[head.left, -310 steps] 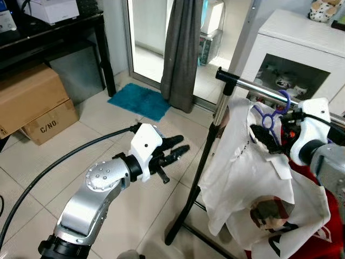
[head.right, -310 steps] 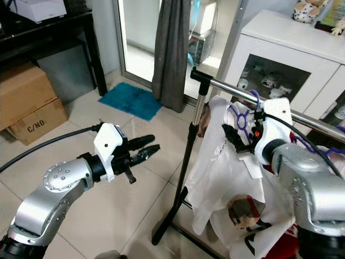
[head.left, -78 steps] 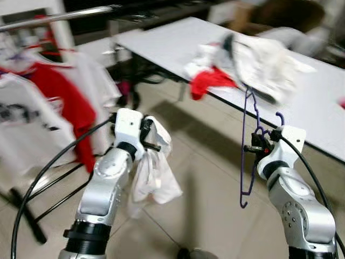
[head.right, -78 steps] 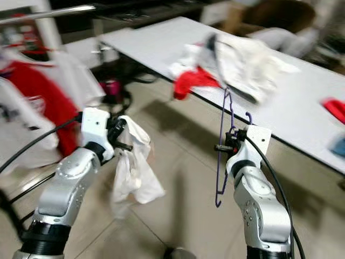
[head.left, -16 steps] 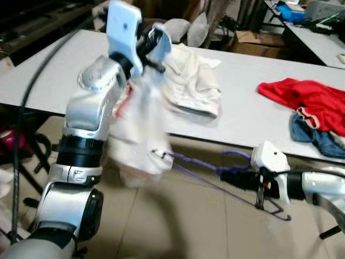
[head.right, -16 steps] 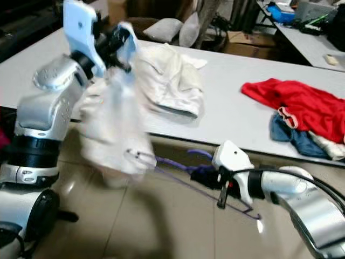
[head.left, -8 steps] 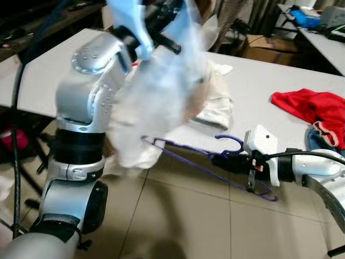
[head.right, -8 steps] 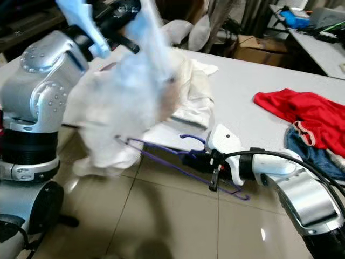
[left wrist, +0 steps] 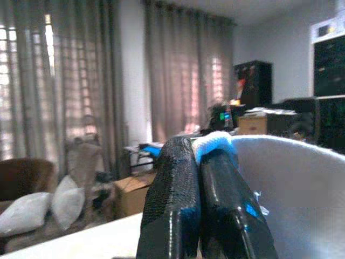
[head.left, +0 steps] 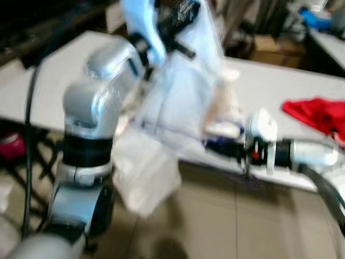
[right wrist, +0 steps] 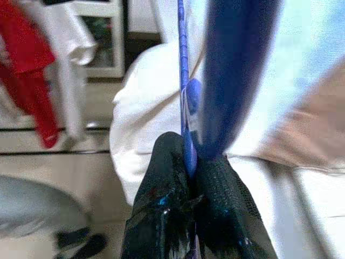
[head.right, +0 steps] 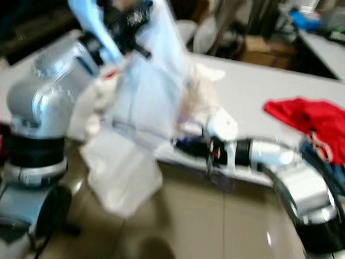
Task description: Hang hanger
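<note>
Head views, left gripper [head.left: 180, 24]: raised above the table [head.left: 269, 86], pinching the top of a white shirt [head.left: 178, 108] that hangs down past the table's near edge; picture blurred.
Head views, right gripper [head.left: 215, 144]: low at the table's near edge, reaching under the shirt's right side; the hanger [head.right: 145, 129] shows only as a thin dark line across the cloth, its far end lost in blur.
Head views, other cloth: red garment [head.left: 318, 110] on the table, well apart from the shirt, to its right.
Left wrist view, left gripper [left wrist: 207, 162]: fingers [left wrist: 172, 205] pressed narrow together, a fold of white shirt [left wrist: 215, 143] caught at their tips; curtains [left wrist: 178, 81] behind.
Right wrist view, right gripper [right wrist: 188, 167]: fingers [right wrist: 167, 183] clamped on the purple hanger [right wrist: 182, 65], whose wire runs up against the shirt [right wrist: 145, 108].
Step, as I judge it: threading the hanger into the shirt before hanging.
Doing it well: hold the shirt high and taut so its opening stays apart; slide one hanger arm in toward a shoulder, then tilt for the other.
Risk: wire snagging on a fold; whether the tip is inside the shirt cannot be told.
</note>
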Available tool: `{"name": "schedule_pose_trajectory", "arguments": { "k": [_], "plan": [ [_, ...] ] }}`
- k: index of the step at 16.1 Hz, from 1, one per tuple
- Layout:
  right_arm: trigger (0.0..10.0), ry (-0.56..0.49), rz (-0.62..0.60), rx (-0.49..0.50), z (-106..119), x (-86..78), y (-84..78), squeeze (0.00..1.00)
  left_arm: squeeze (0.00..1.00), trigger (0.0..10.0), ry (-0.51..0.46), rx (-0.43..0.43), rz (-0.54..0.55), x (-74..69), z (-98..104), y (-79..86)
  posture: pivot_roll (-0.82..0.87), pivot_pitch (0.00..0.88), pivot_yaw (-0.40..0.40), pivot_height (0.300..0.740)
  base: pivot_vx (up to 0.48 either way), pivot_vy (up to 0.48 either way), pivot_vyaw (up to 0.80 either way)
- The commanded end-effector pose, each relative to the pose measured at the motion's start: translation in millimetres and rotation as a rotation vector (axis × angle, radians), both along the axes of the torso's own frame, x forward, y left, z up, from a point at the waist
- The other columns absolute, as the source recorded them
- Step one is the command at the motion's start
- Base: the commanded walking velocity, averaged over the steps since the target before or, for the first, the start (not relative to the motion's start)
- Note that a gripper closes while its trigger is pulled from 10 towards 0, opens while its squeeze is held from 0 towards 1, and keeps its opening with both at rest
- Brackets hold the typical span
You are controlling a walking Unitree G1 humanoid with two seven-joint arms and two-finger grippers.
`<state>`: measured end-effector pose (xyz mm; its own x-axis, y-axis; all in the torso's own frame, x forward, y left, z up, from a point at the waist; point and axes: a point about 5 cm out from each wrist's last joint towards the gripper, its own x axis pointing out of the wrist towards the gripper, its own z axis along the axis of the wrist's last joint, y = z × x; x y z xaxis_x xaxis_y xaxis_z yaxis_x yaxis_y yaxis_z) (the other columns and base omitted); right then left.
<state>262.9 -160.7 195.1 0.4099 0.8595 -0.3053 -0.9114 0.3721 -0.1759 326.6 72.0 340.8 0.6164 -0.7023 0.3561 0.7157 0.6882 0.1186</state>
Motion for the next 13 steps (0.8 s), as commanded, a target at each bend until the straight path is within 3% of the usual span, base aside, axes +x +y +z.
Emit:
{"name": "schedule_pose_trajectory", "arguments": {
  "k": [1, 2, 3, 4, 5, 6, 7, 10, 11, 12, 13],
  "plan": [
    [10.0, -0.035, -0.098, -0.038, -0.1, 14.2, -12.3, 0.00, 0.00, 10.0, -0.037, 0.003, -0.071, -9.4, 11.1, -16.6, -0.03, 0.000, -0.050, 0.740, 0.382, 0.000, 0.00],
    [10.0, -0.067, -0.145, -0.062, 1.8, 22.7, -16.5, 0.00, 0.00, 10.0, -0.039, -0.005, -0.076, -10.4, 13.4, -16.6, -0.03, 0.000, -0.050, 0.740, 0.382, 0.000, 0.00],
    [10.0, -0.272, -0.431, -0.126, 26.3, 65.7, -41.2, 0.00, 0.00, 10.0, -0.053, -0.028, -0.085, -12.7, 22.0, -13.9, -0.03, 0.000, -0.053, 0.740, 0.379, 0.000, 0.00],
    [10.0, -0.320, -0.492, -0.126, 33.8, 73.5, -46.2, 0.00, 0.00, 10.0, -0.057, -0.030, -0.083, -12.9, 23.5, -13.2, -0.03, 0.000, -0.053, 0.740, 0.379, 0.000, 0.00],
    [10.0, -0.477, -0.638, -0.075, 64.5, 89.3, -57.1, 0.00, 0.00, 10.0, -0.069, -0.035, -0.072, -12.6, 27.3, -10.4, -0.02, 0.000, -0.054, 0.740, 0.379, 0.000, 0.00],
    [10.0, -0.557, -0.690, -0.048, 79.8, 94.2, -60.7, 0.00, 0.00, 10.0, -0.073, -0.038, -0.067, -12.3, 28.9, -8.8, -0.03, 0.000, -0.054, 0.740, 0.379, 0.000, 0.00],
    [10.0, -0.809, -0.802, 0.046, 134.0, 99.3, -71.2, 0.00, 0.00, 10.0, -0.091, -0.053, -0.038, -10.7, 36.1, -1.2, -0.03, 0.000, -0.056, 0.740, 0.382, 0.000, 0.00],
    [10.0, -1.091, -0.847, 0.194, 193.8, 93.8, -75.1, 0.00, 0.00, 10.0, -0.121, -0.079, 0.036, -5.8, 47.2, 13.8, -0.02, 0.000, -0.074, 0.740, 0.381, 0.000, 0.00],
    [10.0, -0.921, -0.751, 0.092, 159.4, 113.0, -65.1, 0.00, 0.00, 10.0, -0.102, -0.076, 0.098, 0.0, 40.7, 22.8, -0.02, 0.000, -0.083, 0.740, 0.382, 0.000, 0.00],
    [10.0, -0.794, -0.707, 0.029, 130.7, 119.5, -61.7, 0.00, 0.00, 10.0, -0.080, -0.066, 0.116, 2.3, 33.0, 23.2, -0.02, 0.000, -0.089, 0.740, 0.382, 0.000, 0.00],
    [10.0, -0.621, -0.557, -0.104, 75.8, 118.0, -52.7, 0.00, 0.00, 10.0, -0.041, -0.013, 0.159, 7.0, 13.2, 21.1, -0.02, 0.000, -0.091, 0.740, 0.382, 0.000, 0.00]
  ]
}}
